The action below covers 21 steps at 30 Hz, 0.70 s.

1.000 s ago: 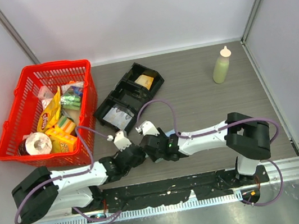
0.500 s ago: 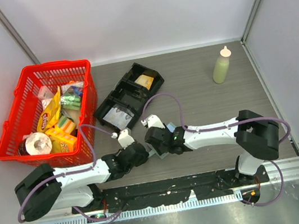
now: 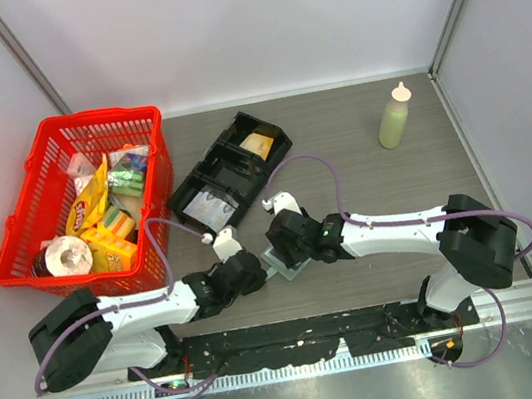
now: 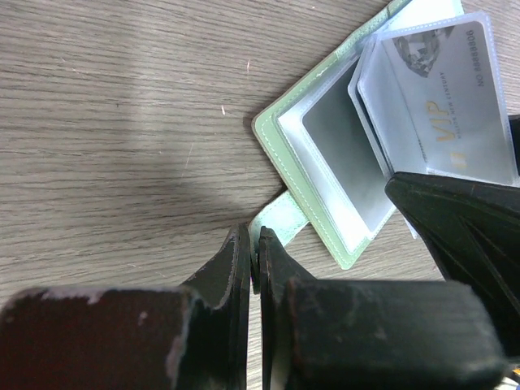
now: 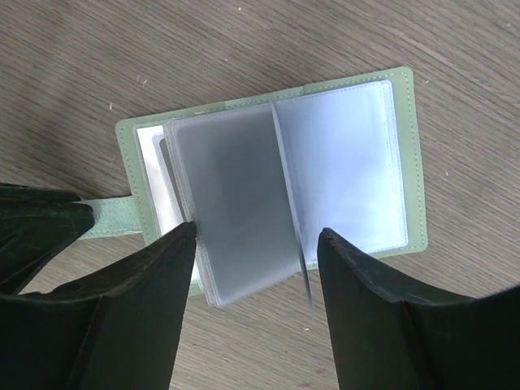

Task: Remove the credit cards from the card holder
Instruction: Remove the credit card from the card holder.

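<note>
The pale green card holder point(image 3: 285, 262) lies open on the table between my two grippers. My left gripper point(image 4: 254, 260) is shut on its green strap tab point(image 4: 283, 218). Clear plastic sleeves point(image 5: 236, 203) fan up from the holder point(image 5: 412, 162). In the left wrist view a pale card marked VIP point(image 4: 451, 106) sits inside one sleeve. My right gripper point(image 5: 256, 244) is open and hovers over the sleeves with one loose leaf standing between its fingers, which grip nothing. In the top view my left gripper point(image 3: 255, 270) is left of the holder and my right gripper point(image 3: 285, 244) is above it.
A red basket point(image 3: 23, 260) full of groceries stands at the left. A black compartment tray point(image 3: 226, 170) holding a yellow packet sits behind the holder. A pale green squeeze bottle point(image 3: 394, 118) stands at the back right. White walls close in the table.
The right gripper has moved right and back, away from the left gripper. The holder now shows open between them. The left gripper has stayed shut on the strap.
</note>
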Motion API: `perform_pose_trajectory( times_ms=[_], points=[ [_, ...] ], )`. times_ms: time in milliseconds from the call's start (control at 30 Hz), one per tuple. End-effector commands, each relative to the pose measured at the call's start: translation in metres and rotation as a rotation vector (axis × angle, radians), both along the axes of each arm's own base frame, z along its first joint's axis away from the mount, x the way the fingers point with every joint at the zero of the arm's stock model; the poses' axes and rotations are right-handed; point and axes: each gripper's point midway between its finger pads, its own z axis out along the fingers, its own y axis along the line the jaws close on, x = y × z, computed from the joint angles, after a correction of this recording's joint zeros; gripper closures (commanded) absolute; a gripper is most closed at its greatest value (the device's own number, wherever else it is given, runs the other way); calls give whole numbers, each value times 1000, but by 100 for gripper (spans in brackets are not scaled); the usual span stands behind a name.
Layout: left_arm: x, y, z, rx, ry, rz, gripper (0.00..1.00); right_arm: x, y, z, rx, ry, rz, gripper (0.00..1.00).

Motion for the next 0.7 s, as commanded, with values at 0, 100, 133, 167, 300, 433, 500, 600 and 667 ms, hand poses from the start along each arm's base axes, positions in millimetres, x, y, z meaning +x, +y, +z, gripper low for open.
perform_pose_trajectory(
  times_ms=[0,100,133,167,300,433,500,600,667],
  points=[
    [2,-4,3,18,-9,-23,100,7,-10,0,-31,-36,-26,32],
    [3,-4,4,18,-11,-24,100,12,-17,1,-53,-65,-55,25],
    [3,-4,4,19,-10,-25,100,13,-18,3,-55,-70,-61,22],
    [2,-6,4,17,-10,-29,100,15,-20,4,-67,-84,-68,20],
    [3,-6,4,20,-9,-31,100,18,-25,8,-88,-109,-78,18],
    [3,-7,4,22,-10,-33,100,21,-29,15,-115,-146,-88,17],
    [3,-6,4,23,-9,-31,100,22,-30,21,-120,-164,-87,16],
    [3,-4,3,27,-9,-26,100,20,-27,29,-115,-181,-63,16],
    [3,-4,3,29,-8,-24,100,17,-23,35,-106,-188,-47,16]
  ],
)
